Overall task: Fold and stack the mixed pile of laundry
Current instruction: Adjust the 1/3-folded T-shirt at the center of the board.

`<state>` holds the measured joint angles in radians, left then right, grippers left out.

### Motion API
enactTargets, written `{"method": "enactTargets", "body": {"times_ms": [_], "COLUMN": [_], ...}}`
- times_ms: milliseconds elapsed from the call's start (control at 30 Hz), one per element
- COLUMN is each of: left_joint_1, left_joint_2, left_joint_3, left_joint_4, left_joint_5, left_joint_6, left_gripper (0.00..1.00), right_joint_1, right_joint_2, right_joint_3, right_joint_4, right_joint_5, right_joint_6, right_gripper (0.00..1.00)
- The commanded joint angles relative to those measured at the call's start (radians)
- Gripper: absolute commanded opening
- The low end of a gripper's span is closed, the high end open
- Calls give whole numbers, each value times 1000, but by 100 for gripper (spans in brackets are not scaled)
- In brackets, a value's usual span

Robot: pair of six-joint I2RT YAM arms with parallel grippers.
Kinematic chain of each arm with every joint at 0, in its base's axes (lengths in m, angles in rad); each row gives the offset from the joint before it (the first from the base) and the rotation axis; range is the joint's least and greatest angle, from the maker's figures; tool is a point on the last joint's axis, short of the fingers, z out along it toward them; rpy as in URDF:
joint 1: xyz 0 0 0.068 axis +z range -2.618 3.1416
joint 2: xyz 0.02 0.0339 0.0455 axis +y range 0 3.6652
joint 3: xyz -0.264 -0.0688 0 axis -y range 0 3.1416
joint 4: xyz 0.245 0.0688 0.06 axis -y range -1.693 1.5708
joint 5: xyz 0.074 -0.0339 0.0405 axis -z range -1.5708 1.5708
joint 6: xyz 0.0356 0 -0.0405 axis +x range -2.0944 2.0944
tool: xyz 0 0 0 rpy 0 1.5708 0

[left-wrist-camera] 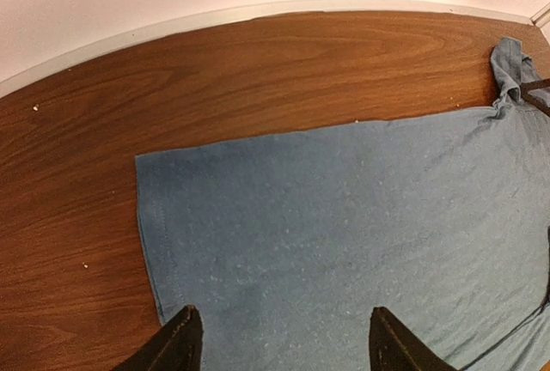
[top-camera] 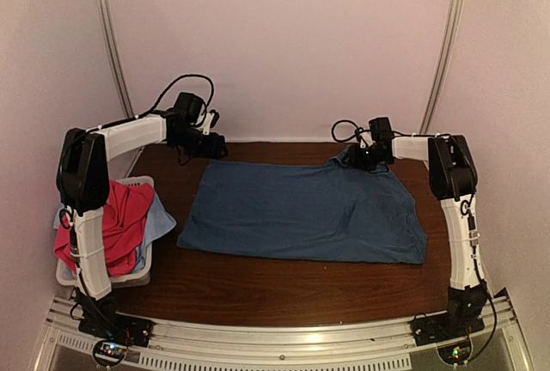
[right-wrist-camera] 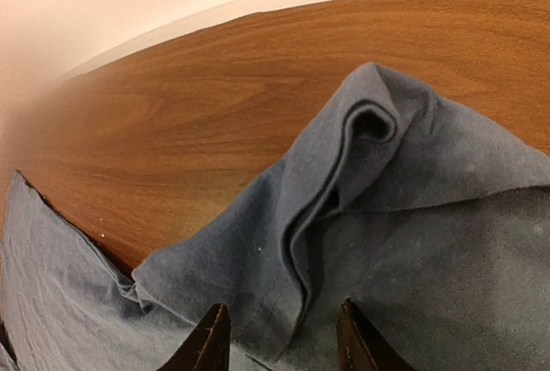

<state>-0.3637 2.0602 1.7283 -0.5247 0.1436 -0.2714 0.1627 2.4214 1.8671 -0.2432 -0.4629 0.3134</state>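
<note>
Top external view: a dark blue T-shirt point(top-camera: 301, 212) lies spread flat across the middle of the wood-grain worktop point(top-camera: 258, 289), its long side running left to right and its hem toward the left edge. The left gripper point(top-camera: 210, 143) hangs above the shirt's far-left corner, close to the worktop's far edge. The right gripper point(top-camera: 357, 158) sits at the shirt's far-right corner, where a sleeve point(top-camera: 344, 161) is bunched up against it.

At the near-left corner stands a white slotted basket point(top-camera: 137, 278), partly hidden by the left arm. It holds a magenta-pink shirt point(top-camera: 125, 221), and a pale light-blue cloth point(top-camera: 161, 216) spills over its right rim.

Left wrist view: the two dark fingers point(left-wrist-camera: 180, 345) are spread wide and grasp nothing, with the shirt's flat hem corner below them.

Right wrist view: the fingers point(right-wrist-camera: 210, 341) stand partly apart on either side of the sleeve's edge, while the sleeve itself rises in a rounded fold just beyond them. Whether they are pinching the fabric cannot be told. Bare wood runs behind the fold to the far edge.
</note>
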Motion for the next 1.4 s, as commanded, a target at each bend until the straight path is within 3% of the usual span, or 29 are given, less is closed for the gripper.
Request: {"method": "enactTargets", "body": {"times_ms": [0,300,667,900,1033,1233,1367], "left_joint_1": [-1,-1,-1,-1,-1,-1,3], "left_joint_2": [-40,-44,-45,-45,-41,-10,23], "left_joint_3": [-17,-24,-26,-26,-28,-17,3], "left_joint_4": [25,26,25,24,31,37,37], "left_joint_5": [12,-4,-9,-16,-18,-16,-11], "left_joint_6": [-13,-17,-13,-14,-16,-21,-23], "left_gripper": [68,68,68,68,68,68,68], "right_joint_1": [4,6,22,23,19,2,-5], "right_joint_2": [26,90,84,86,98,278,348], "right_joint_3": [70,148,137,125,150,384,452], "right_joint_4": [9,-8,-72,56,175,238,319], "right_joint_5": [-4,-42,11,-133,-178,-269,-304], "right_joint_6": [35,61,62,143,211,365,447], "right_gripper": [43,30,30,0,0,0,4]}}
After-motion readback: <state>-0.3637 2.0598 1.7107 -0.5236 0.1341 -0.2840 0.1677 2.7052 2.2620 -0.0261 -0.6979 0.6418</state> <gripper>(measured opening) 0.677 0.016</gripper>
